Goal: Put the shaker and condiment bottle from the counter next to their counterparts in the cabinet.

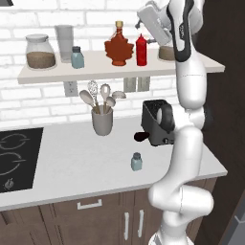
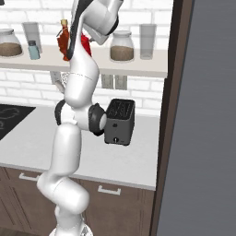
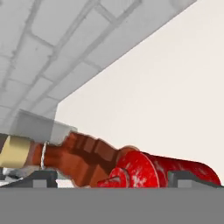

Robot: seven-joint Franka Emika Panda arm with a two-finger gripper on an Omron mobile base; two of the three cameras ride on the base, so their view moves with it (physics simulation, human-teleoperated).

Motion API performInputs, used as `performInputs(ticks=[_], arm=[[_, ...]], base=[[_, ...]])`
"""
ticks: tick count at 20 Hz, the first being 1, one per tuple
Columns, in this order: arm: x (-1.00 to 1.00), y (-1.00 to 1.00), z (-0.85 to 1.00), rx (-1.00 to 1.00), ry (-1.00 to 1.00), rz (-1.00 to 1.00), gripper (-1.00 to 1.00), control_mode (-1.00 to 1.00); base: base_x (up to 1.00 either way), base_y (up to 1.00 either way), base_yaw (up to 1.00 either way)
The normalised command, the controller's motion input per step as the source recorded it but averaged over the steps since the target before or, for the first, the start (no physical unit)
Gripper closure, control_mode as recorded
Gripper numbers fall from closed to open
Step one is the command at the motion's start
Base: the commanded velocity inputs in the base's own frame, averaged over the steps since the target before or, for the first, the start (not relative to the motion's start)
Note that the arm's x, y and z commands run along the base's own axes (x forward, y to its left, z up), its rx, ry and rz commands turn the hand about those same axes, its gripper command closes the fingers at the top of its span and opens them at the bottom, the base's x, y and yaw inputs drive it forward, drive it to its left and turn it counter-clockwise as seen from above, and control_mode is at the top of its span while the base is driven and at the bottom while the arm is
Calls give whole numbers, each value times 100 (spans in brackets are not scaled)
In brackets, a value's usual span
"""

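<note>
claw standing wide, gripping nothing, flanking the red condiment bottle; bottle sitting upright on the cabinet shelf just beside the maple-leaf syrup bottle; one shaker waiting on the desk; second shaker resting on the shelf

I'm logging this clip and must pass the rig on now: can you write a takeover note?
Gripper: open, up at the beige wall shelf, its fingertips either side of the red ribbed squeeze bottle.
Done: red bottle stands on the shelf beside the maple-leaf syrup bottle.
Left: small blue-grey shaker on the pale counter must join its twin shaker on the shelf.
</note>
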Motion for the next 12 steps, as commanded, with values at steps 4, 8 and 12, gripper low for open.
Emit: performInputs(ticks=[4,8,12], arm=[[0,0,40,6,6,0,-100,-100],[0,0,28,1,9,0,-100,-100],[0,0,38,3,7,0,-100,-100]], base=[[0,0,0],[0,0,0],[0,0,0]])
